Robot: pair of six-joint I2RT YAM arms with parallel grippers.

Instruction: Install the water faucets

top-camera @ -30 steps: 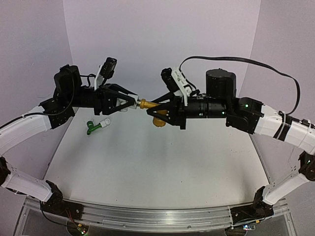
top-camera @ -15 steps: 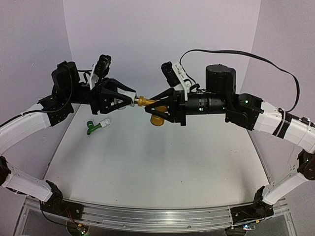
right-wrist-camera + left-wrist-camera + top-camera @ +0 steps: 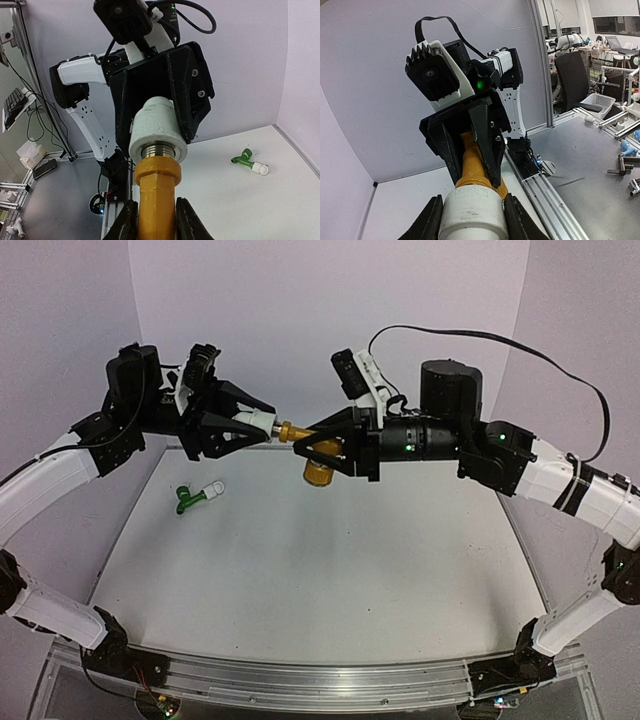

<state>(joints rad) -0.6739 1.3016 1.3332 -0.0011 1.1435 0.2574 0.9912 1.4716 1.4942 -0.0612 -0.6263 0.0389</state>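
Threading step, mid-air: left pincer (image 3: 262,424) pinches white fitting (image 3: 470,212), right pincer (image 3: 302,438) pinches yellow faucet (image 3: 156,197), threads look partly engaged. Next: rotate, stay coaxial. Green faucet (image 3: 185,502) lies on counter (image 3: 320,570).

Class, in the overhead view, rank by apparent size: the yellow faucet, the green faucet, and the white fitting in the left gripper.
1. Yellow faucet, largest, though held up nearer the camera.
2. Green faucet and white fitting look alike; the fitting is partly hidden, so no ranking.
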